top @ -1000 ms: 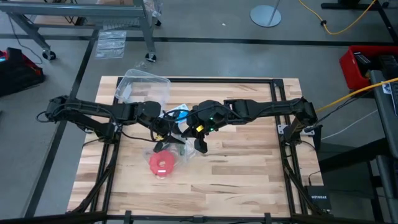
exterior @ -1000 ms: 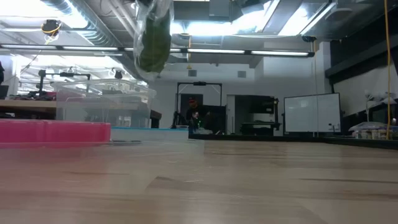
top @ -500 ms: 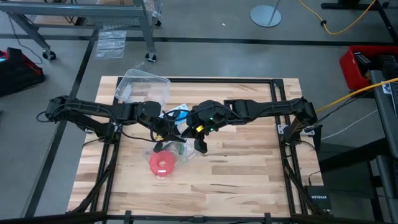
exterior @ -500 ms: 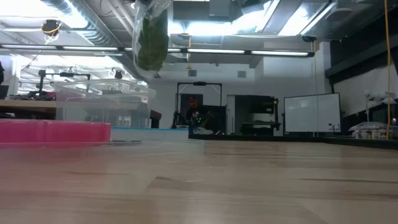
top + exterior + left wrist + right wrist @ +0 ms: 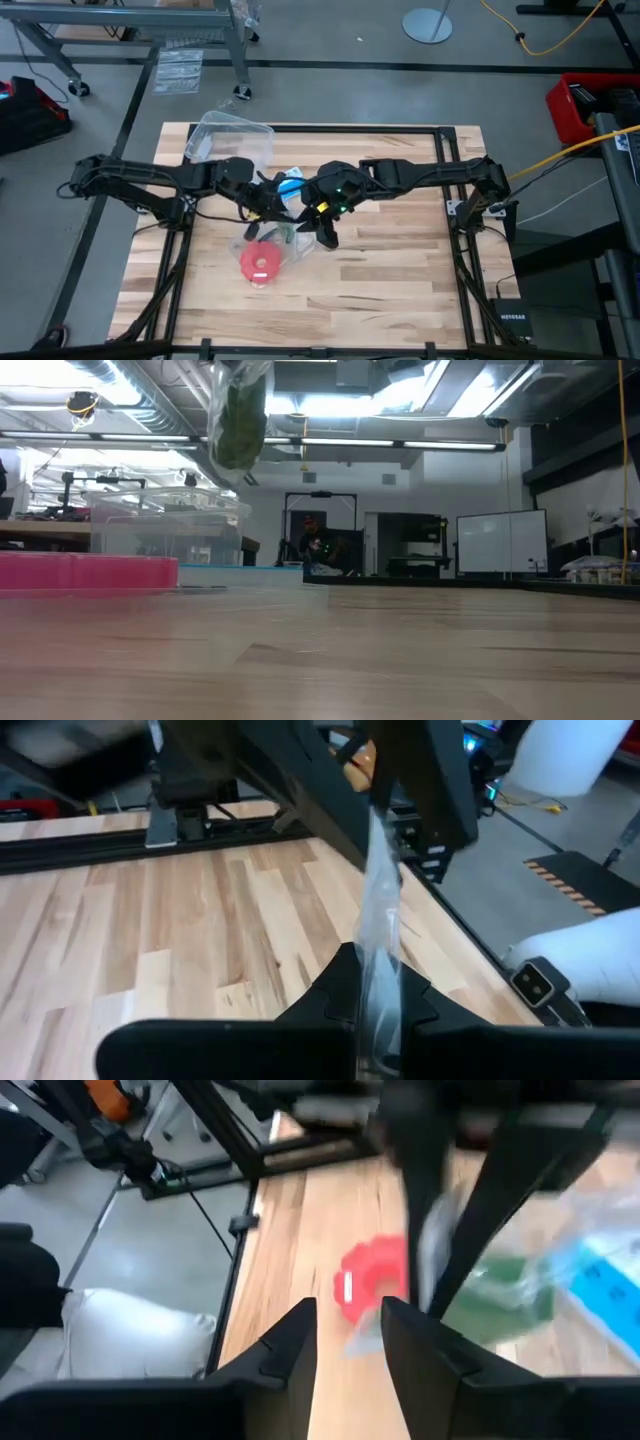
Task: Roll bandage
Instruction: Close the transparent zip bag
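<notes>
While the bandage (image 5: 240, 420) hangs in a clear bag (image 5: 378, 935) above the counter's (image 5: 400, 270) middle, the left tool (image 5: 375, 1010) is clamped on the bag; the right tool (image 5: 348, 1342), fingers apart, is alongside. Unbagging seems underway; next, pull the bandage free.

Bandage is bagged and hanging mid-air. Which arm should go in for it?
Right, probably. The left gripper is pinched on the clear bag, holding it off the table. The right gripper is open and faces the bandage inside.
</notes>
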You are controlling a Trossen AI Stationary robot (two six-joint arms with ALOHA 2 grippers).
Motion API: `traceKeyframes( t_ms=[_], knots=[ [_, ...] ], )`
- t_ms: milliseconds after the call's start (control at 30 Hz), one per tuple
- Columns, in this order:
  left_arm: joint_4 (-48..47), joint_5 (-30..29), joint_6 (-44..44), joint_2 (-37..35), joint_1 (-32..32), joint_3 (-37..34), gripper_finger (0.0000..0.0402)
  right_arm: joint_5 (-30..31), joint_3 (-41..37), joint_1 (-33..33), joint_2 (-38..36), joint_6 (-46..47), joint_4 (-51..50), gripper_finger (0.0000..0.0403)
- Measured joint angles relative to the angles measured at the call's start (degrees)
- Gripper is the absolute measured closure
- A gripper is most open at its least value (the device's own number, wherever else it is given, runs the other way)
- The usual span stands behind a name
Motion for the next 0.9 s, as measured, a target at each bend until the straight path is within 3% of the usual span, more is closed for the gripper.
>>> traceKeyframes(
  t_ms=[467,900],
  knots=[
    [0.68,-0.19,-0.76,-2.36,0.42,0.07,0.0401,8.09,-0.02,0.07,1.12,2.28,-3.17,0.0285],
    [1.31,-2.16,0.35,-2.98,0.41,0.07,0.0401,8.80,-0.07,0.04,2.44,2.17,0.29,0.0285]
  ],
)
